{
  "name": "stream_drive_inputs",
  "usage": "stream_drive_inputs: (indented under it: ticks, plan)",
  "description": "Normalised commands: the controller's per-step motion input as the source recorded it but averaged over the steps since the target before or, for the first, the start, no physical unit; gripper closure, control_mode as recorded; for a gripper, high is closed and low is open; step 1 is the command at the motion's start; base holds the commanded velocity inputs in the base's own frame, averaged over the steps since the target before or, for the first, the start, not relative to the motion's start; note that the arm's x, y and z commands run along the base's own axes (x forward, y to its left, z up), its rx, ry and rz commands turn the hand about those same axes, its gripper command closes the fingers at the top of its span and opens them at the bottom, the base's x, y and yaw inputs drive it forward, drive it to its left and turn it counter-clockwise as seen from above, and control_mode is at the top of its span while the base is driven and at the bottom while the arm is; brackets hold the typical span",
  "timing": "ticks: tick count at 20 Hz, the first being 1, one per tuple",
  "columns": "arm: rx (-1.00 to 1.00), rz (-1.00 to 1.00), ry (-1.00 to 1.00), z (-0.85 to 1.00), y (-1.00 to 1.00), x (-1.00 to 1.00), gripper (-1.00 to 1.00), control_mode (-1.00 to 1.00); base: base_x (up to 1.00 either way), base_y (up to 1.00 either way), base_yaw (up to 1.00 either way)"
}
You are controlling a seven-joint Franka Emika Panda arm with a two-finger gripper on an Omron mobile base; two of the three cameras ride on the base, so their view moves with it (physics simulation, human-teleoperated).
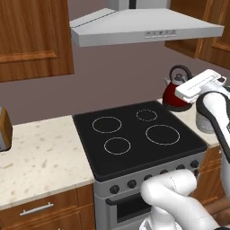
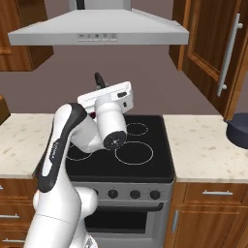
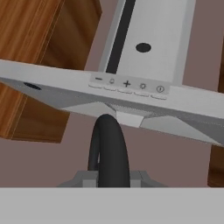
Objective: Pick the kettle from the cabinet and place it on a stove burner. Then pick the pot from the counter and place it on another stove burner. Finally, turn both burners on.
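The kettle (image 1: 176, 95) looks rigid, glossy and slick on its red body, so its black arched handle (image 3: 108, 151) is the sensible hold. The gripper (image 3: 109, 177) is clamped on that handle, holding it in the air over the stove, in front of the hood (image 1: 143, 24).

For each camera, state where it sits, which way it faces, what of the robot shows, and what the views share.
Left base view: behind the arm's left, facing the cooktop; arm at lower right, kettle beyond.
Right base view: behind its right, facing the same cooktop; arm at left, pot at right.
Hand view: on the hand, facing up at the hood; kettle handle between the fingertips.
Shared: hood, kettle handle.
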Motion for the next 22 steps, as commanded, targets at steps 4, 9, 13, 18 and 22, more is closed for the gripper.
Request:
stream_drive_inputs:
  ticks: [4,9,13,18,22]
  plan:
    - [0.0,0.02,0.0,-0.05,-0.04,0.29,1.0,-1.0,0.0,0.0,0.0]
    - [0.0,0.02,0.0,-0.09,-0.04,0.27,1.0,-1.0,0.0,0.0,0.0]
    - [0.0,0.02,-0.01,-0.11,0.0,0.24,1.0,-1.0,0.0,0.0,0.0]
    - [0.0,0.01,0.0,-0.1,-0.01,0.22,1.0,-1.0,0.0,0.0,0.0]
    - [0.0,0.01,0.0,-0.13,-0.01,0.21,1.0,-1.0,0.0,0.0,0.0]
